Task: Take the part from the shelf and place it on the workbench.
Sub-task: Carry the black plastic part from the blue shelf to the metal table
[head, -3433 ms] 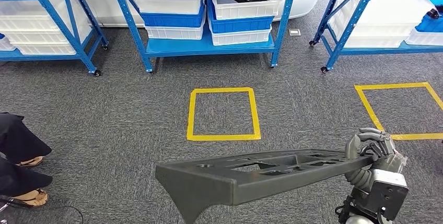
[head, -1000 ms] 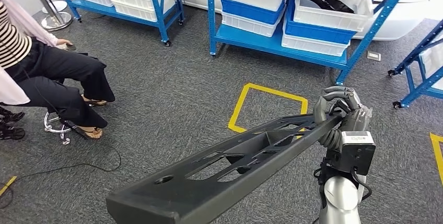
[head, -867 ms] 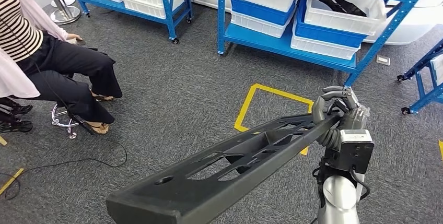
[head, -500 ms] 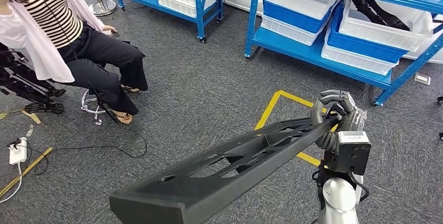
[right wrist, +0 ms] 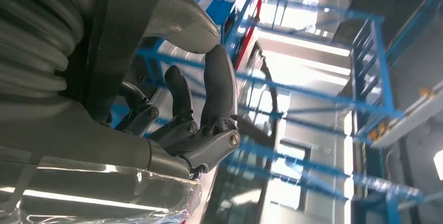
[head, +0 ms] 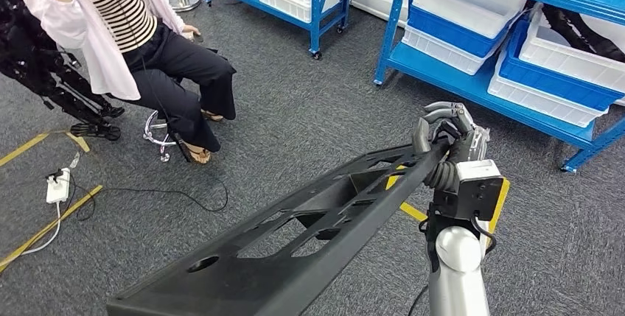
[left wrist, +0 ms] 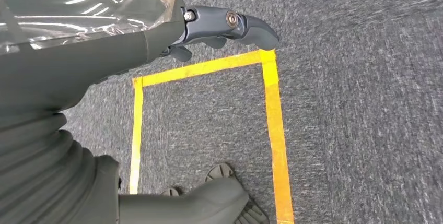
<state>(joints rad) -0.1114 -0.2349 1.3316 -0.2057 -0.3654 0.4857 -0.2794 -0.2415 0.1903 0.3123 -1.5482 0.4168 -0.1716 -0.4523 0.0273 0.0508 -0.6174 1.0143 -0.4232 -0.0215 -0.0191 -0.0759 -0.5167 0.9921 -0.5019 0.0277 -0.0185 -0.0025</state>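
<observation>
The part [head: 317, 220] is a long dark grey frame with cut-outs, running from the bottom left of the head view up to the right. My right hand [head: 446, 135] grips its far end, fingers curled over the top edge. The right wrist view shows that end as a dark bar [right wrist: 125, 36] with the fingers [right wrist: 209, 109] wrapped round it. My left hand [left wrist: 156, 41] hangs above the carpet with its fingers and thumb [left wrist: 209, 203] apart and nothing between them.
A person [head: 147, 51] sits on a stool at the upper left, legs stretched toward the middle. Blue shelves with white and blue bins [head: 516, 36] stand at the upper right. Yellow tape [head: 501, 198] marks the carpet near my right arm. A power strip and cables [head: 57, 185] lie at the left.
The whole picture has shifted: the camera has turned left, bringing the seated person further in and the shelves off to the right. My right hand still holds the part the same way.
</observation>
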